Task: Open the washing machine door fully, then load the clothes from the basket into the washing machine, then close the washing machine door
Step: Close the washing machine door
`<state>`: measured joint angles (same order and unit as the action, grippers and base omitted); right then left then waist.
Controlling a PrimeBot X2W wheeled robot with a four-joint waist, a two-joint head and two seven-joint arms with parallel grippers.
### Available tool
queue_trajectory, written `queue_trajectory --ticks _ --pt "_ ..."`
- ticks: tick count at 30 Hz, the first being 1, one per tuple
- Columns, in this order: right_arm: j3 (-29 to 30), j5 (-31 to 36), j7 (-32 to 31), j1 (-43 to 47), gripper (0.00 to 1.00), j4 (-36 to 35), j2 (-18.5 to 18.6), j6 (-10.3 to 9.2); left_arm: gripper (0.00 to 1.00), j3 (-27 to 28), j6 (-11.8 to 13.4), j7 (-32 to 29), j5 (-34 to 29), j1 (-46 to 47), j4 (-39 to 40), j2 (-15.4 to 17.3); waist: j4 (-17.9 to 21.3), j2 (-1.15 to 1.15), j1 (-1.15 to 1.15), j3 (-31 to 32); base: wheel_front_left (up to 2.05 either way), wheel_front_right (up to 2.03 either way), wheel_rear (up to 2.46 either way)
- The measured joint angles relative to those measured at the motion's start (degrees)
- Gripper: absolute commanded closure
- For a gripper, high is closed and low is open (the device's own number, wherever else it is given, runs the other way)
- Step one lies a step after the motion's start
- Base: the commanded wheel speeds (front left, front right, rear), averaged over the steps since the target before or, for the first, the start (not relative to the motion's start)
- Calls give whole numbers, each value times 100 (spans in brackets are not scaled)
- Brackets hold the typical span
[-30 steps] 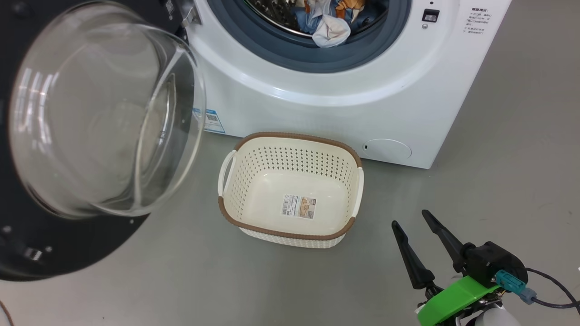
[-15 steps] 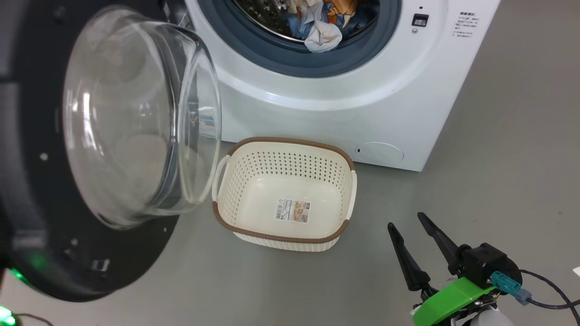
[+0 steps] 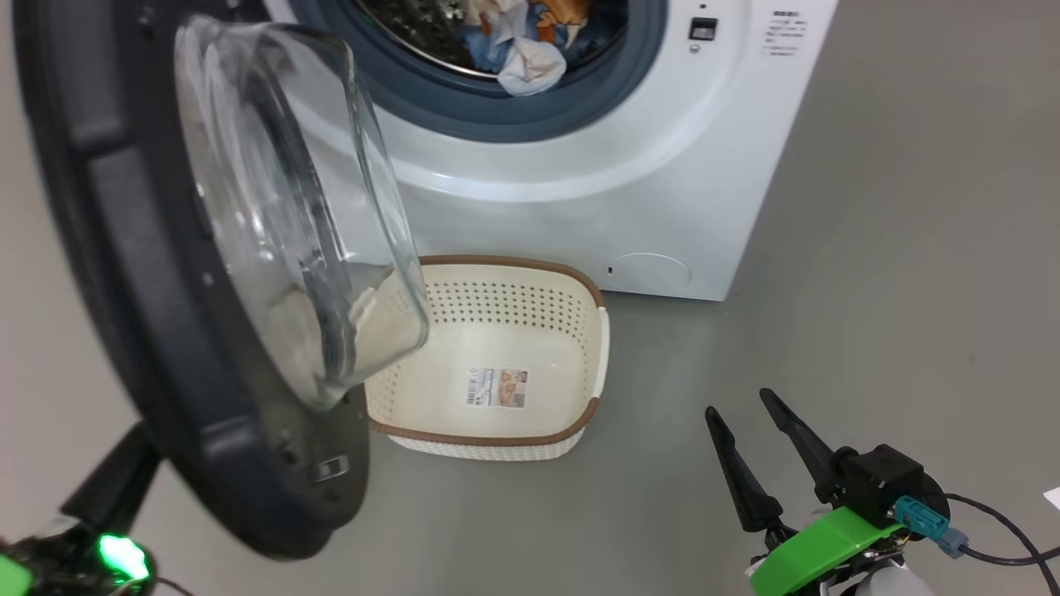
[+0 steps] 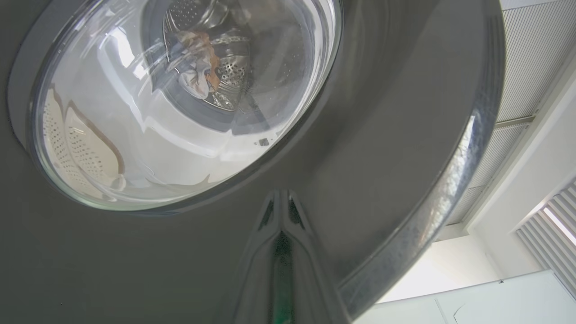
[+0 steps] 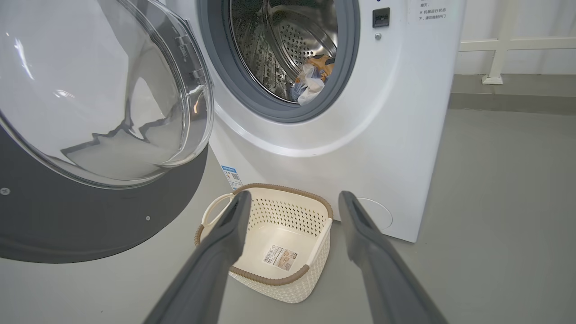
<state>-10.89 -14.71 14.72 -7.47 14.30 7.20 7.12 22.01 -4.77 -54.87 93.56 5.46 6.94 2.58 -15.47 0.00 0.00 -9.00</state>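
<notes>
The washing machine (image 3: pixel 580 165) stands with its drum open, and the clothes (image 3: pixel 530 41) lie inside near the grey gasket. The washing machine door (image 3: pixel 124 248) hangs half swung, its glass bowl overlapping the empty basket (image 3: pixel 505 331) on the floor. My left gripper (image 4: pixel 281 198) is shut, tips against the door's dark outer face; its fingers (image 3: pixel 116 484) show behind the door's lower edge. My right gripper (image 3: pixel 745 422) hangs open and empty to the right of the basket. In the right wrist view the door (image 5: pixel 90 216), clothes (image 5: pixel 312 76) and basket (image 5: pixel 288 270) lie ahead of the right gripper (image 5: pixel 294 194).
Grey floor (image 3: pixel 911 290) spreads to the right of the machine and in front of the basket. A round filter cap (image 3: pixel 646 271) sits low on the machine's front. A black cable (image 3: pixel 994 530) trails from my right wrist. A white railing (image 5: pixel 499 45) stands behind the machine.
The door has swung from wide open towards the machine, its glass bowl now covering the basket's left side. My left gripper's fingers have come into the head view. The right gripper has hardly moved.
</notes>
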Motion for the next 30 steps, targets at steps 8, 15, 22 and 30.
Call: queue_trajectory --ticks 8,15,22,30 --pt "18 0 0 -35 0 2 -24 0 100 -753 -9 513 -98 -55 189 -47 317 0 0 -29 0 0 0" --pt "27 -7 0 -123 0 3 -26 0 100 -1515 -156 1645 42 121 -47 -46 772 0 0 -70 0 0 0" --pt "26 -8 0 -205 0 -2 -57 0 100 -1972 -197 2465 45 682 -370 -46 1212 0 0 -154 0 0 0" --pt "40 -21 0 -232 0 -9 -83 0 100 -2086 -203 2980 -35 1259 -675 -55 1726 0 0 -277 0 0 0"
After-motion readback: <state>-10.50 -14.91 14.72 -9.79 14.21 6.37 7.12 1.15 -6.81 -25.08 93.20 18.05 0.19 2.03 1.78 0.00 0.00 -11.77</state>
